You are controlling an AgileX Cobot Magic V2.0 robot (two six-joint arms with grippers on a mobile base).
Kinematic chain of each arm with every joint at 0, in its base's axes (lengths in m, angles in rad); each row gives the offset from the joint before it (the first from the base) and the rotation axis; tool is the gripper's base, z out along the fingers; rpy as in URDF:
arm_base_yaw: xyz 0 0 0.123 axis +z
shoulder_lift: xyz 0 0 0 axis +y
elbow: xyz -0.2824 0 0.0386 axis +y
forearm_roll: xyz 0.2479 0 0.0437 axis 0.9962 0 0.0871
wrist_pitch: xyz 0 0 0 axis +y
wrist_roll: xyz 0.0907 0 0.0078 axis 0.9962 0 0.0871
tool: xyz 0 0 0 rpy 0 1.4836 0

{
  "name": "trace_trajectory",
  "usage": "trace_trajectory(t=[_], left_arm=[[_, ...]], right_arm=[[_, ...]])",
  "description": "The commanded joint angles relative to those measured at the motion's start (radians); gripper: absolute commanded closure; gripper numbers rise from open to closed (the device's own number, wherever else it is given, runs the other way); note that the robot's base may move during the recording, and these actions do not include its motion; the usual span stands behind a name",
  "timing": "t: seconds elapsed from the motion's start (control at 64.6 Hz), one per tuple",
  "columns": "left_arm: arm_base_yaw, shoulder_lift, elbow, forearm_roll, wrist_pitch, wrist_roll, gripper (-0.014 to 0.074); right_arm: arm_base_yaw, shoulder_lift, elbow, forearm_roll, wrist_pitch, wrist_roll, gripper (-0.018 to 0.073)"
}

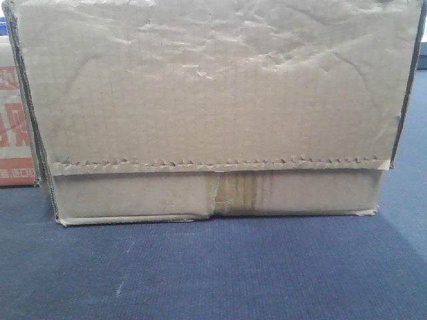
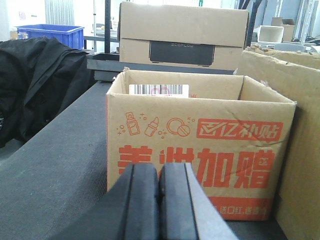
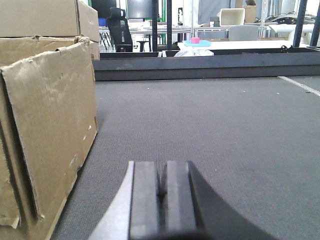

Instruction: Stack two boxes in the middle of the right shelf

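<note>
Two cartons were what I had to work with, and neither was in hand. The wide brown corrugated cardboard carton (image 1: 207,113), with its wrinkled face and jagged tape strip, sat squarely on the dark grey felt-like counter (image 1: 200,273). Its long face filled the front camera, so I judged the base was close up and centred for a two-armed lift.

Just left of that carton stood a smaller open-topped tan carton printed with red characters (image 2: 200,145). Whether the two touched I could not tell.

The left fingers (image 2: 142,200) were pressed together on nothing, low over the counter left of the wide carton and aimed at the printed one. The right fingers (image 3: 147,195) were likewise together and empty, low to the right of the wide carton, with its end wall off to their side.

I read that as both arms flanking the wide carton to press in on its ends, since it looked too broad for one set of fingers to pinch. The steel shelf showed behind the printed carton, with a box already on it. Farther left of the wide carton lay a heaped black jacket (image 2: 35,85).
</note>
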Motion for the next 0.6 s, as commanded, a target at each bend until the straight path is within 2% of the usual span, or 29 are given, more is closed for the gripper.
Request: trace_trajectory(t=[0.0,0.588], left_arm=[[-0.003,-0.004,-0.002,-0.001,-0.014,-0.002,0.0708],[-0.003,-0.004,-0.002,-0.001,-0.014,-0.002,0.0708]], right_arm=[[0.0,-0.004,0.0,-0.001,-0.025,-0.003,0.0715],[0.0,-0.004,0.0,-0.001,-0.025,-0.003,0.0715]])
